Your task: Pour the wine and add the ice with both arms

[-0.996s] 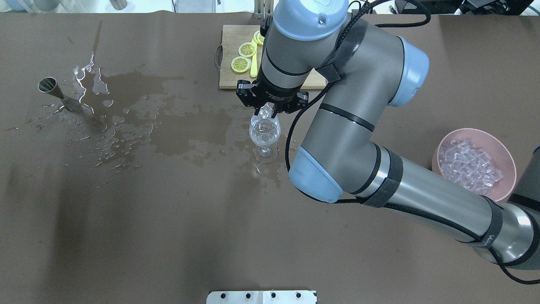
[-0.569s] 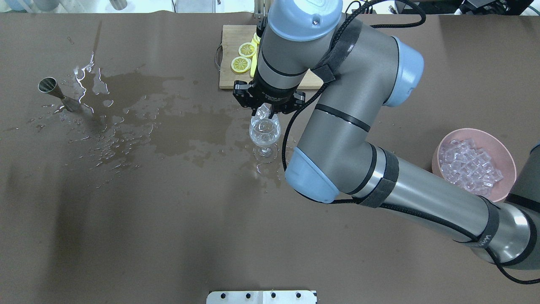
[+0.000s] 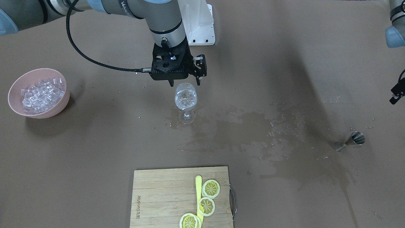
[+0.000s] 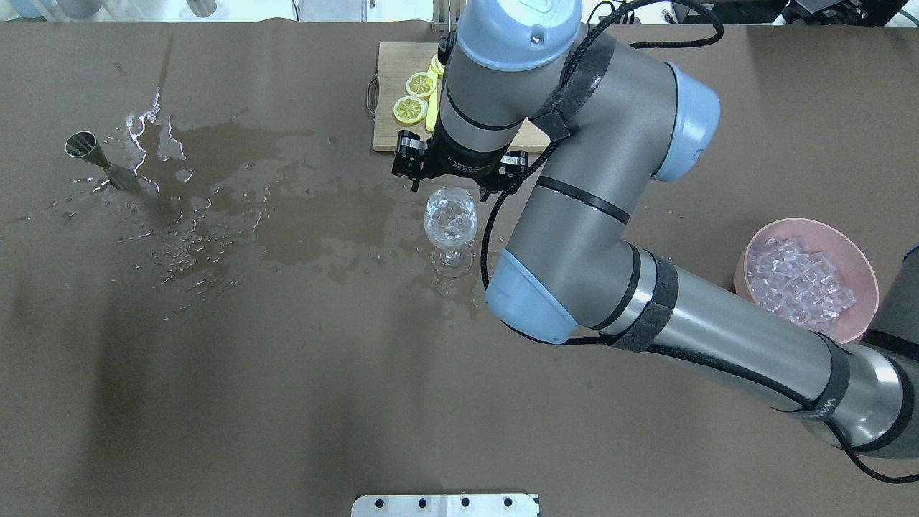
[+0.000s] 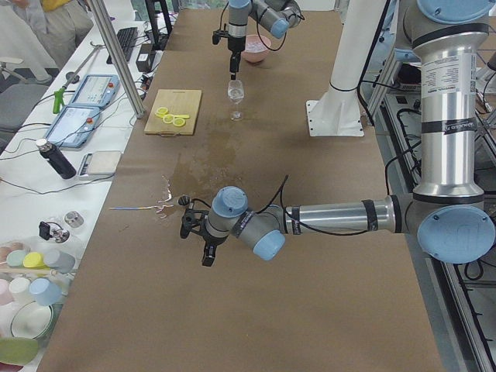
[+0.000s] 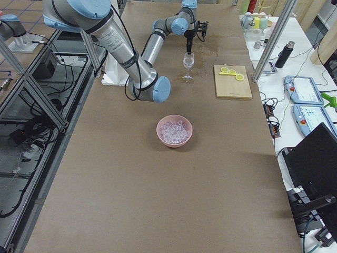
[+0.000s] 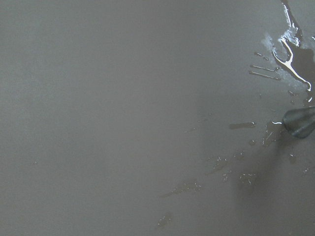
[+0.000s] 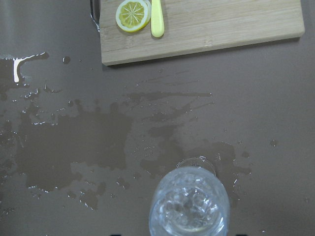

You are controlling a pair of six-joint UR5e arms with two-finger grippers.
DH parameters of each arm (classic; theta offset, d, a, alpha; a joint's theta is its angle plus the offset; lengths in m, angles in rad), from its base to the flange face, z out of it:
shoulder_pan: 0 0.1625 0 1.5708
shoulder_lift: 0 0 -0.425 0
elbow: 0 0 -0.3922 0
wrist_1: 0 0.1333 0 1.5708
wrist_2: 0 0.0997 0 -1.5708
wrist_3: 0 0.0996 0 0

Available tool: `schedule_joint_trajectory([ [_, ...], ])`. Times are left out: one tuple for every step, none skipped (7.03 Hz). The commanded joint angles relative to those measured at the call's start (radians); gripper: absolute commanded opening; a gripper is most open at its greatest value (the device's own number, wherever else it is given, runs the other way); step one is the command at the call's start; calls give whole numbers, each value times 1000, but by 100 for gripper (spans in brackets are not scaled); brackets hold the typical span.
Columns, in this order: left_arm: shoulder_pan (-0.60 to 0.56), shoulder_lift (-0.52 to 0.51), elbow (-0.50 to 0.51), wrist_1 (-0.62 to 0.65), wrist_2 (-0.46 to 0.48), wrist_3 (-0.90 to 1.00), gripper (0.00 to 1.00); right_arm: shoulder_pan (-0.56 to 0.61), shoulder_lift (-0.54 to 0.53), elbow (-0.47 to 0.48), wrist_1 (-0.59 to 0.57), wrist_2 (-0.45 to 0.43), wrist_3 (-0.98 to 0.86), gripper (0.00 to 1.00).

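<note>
Evidently hard, light and slick: ice (image 4: 798, 281) heaped in the pink bowl (image 4: 826, 231), more already in the wine glass (image 4: 450, 215) beneath the wide, empty jaws of the right gripper (image 4: 456, 179). Best pinched gently across one cube's flat faces. The left gripper's (image 5: 198, 244) jaws are wide open.

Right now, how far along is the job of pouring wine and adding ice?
Done: the glass holds clear liquid and ice; much wine lies spilled. In hand: the right gripper hangs open and empty over the glass. Left: perhaps more ice from the bowl, if wanted.
</note>
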Motion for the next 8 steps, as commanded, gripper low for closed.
schedule_joint_trajectory([
  [0,-25,0,13,7,1,99,95,-60,29,-1,52,-24,99],
  [0,-48,2,35,6,-3,99,183,-146,66,-1,110,-142,99],
  [-2,-70,-12,119,-2,-4,99,278,-251,93,-1,174,-264,99],
  [-2,-70,-16,138,-2,-1,99,358,-351,113,-1,190,-404,99],
  [-3,-68,-13,148,-40,2,99,421,-445,109,1,183,-582,100],
  [-18,-71,-18,217,-142,10,99,481,-516,106,1,184,-754,100],
  [-32,-59,-27,230,-227,10,99,553,-592,106,1,193,-868,100],
  [-31,-56,-41,234,-227,-2,99,593,-661,100,1,200,-957,100],
])
